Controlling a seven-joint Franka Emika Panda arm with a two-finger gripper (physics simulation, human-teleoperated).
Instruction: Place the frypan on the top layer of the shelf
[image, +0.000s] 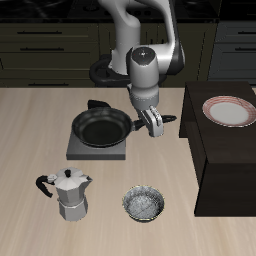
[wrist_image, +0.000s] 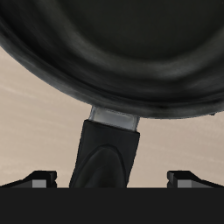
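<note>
The black frypan (image: 102, 128) sits on the grey burner plate (image: 85, 150), its long handle (image: 170, 120) pointing toward the shelf (image: 225, 160), the big dark brown unit at the table's side. My gripper (image: 155, 124) hangs just above the handle near the pan's rim. In the wrist view the pan (wrist_image: 114, 48) fills most of the frame. Its handle (wrist_image: 105, 153) runs between my two fingertips (wrist_image: 39, 178), which stand wide apart and clear of it. The gripper (wrist_image: 114, 179) is open and holds nothing.
A pink-rimmed plate (image: 229, 110) lies on the shelf's top. A silver moka pot (image: 68, 193) and a small silvery bowl (image: 143, 203) stand nearer the table's front edge. Dark cabinets line the back.
</note>
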